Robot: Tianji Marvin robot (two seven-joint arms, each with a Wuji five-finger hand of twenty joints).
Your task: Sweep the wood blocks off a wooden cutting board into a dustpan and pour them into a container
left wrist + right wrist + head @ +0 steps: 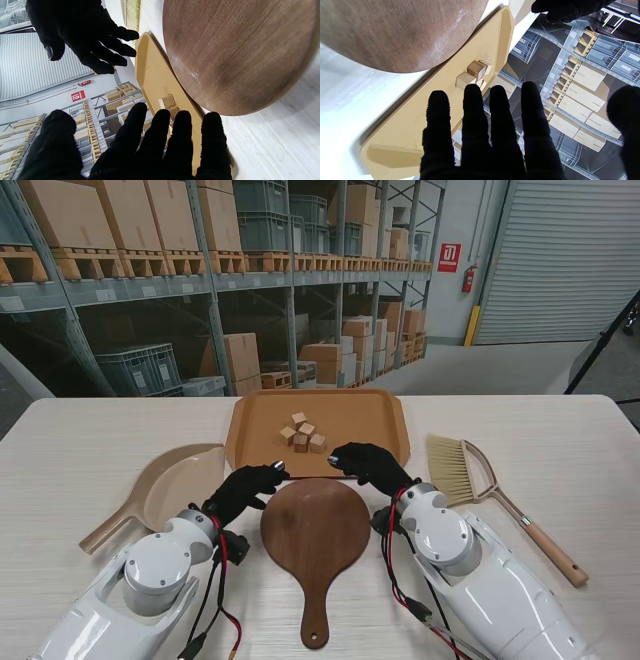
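Note:
Several small wood blocks (303, 432) lie in a cluster inside the tan tray (380, 415), not on the board. The round dark cutting board (316, 530) with its handle toward me lies bare, just nearer than the tray. My left hand (245, 485) hovers open at the board's far left edge, fingers spread, holding nothing. My right hand (370, 465) hovers open at the board's far right edge, over the tray's near rim. In the left wrist view the blocks (167, 101) show beyond my fingers (160, 140). The right wrist view shows the blocks (475, 70) and tray (432, 105).
A beige dustpan (175, 480) lies on the table to the left of my left hand, handle pointing near-left. A hand brush (455, 468) with a wooden handle lies to the right of my right hand. Warehouse shelving stands beyond the table.

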